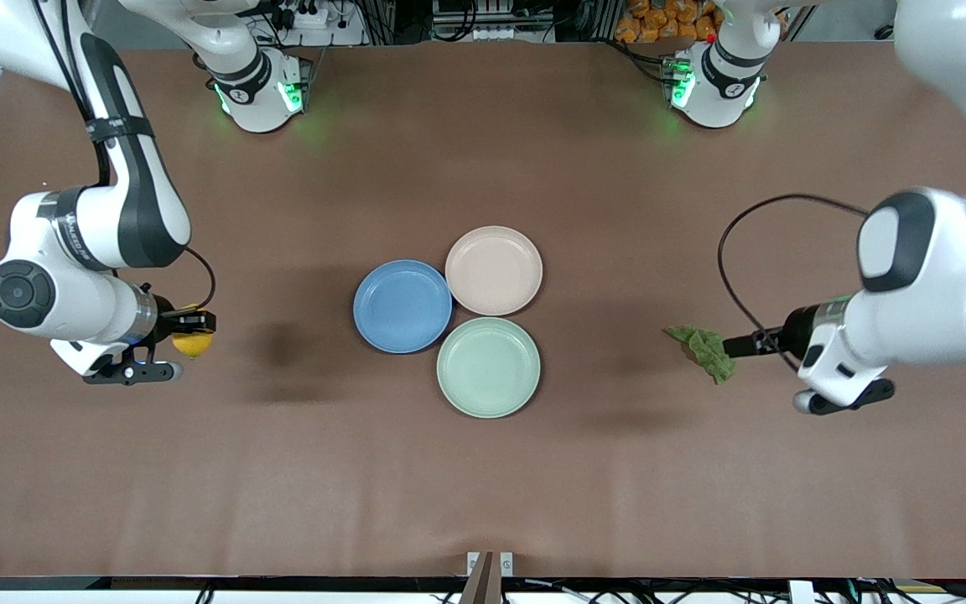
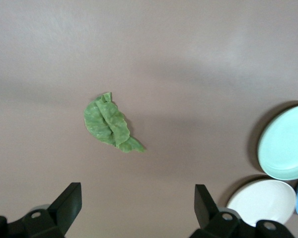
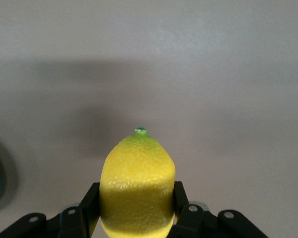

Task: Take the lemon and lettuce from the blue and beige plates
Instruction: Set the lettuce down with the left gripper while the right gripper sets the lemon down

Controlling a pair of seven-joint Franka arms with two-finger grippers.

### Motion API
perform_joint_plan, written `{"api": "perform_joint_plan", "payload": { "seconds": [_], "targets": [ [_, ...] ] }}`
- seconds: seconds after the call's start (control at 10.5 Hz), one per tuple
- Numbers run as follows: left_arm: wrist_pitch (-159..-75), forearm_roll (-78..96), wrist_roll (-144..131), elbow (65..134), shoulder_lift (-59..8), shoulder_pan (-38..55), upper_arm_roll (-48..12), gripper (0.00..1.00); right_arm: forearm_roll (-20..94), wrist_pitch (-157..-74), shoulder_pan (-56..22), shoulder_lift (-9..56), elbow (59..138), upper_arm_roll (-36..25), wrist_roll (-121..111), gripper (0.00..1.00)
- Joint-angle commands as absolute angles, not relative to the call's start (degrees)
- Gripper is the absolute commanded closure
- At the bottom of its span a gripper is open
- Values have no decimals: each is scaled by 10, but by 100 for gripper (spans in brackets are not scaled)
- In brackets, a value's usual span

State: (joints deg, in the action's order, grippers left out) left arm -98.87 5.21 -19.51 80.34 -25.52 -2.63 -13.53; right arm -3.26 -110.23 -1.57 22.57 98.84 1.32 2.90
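My right gripper (image 1: 191, 322) is shut on the yellow lemon (image 1: 193, 343), held over bare table toward the right arm's end; the right wrist view shows the lemon (image 3: 137, 183) clamped between the fingers, tip pointing away. The crinkled green lettuce (image 1: 705, 351) lies on the table toward the left arm's end. My left gripper (image 1: 736, 346) is open and empty over the table beside it; in the left wrist view the lettuce (image 2: 109, 124) lies apart from the fingertips (image 2: 69, 198). The blue plate (image 1: 402, 306) and the beige plate (image 1: 493, 270) sit empty at mid-table, touching.
A pale mint-green plate (image 1: 488, 367), empty, sits nearer to the front camera and touches both other plates. A black cable (image 1: 730, 252) loops from the left wrist. The brown table surface (image 1: 483, 486) spreads wide around the plates.
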Motion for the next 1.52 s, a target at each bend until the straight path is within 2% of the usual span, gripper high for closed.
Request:
{"api": "perform_joint_plan", "payload": {
  "seconds": [0.0,0.47,0.76,0.95,1.42],
  "targets": [
    [-976,2,-199,820,-194,-10,-137,0,-21,-1134,14,253,993,20,2,100],
    [-932,-25,-196,810,-106,-7,-132,0,-13,-1240,46,310,1020,19,-29,100],
    [-881,-14,-192,789,-71,-11,-109,0,-13,-1252,54,318,1029,19,-29,100],
    [-881,21,-191,790,-58,-13,-80,0,-14,-1273,58,325,1035,18,-33,100],
    [-867,22,-192,791,-50,-20,-78,0,-14,-1331,44,326,1071,21,-34,100]
  ]
}}
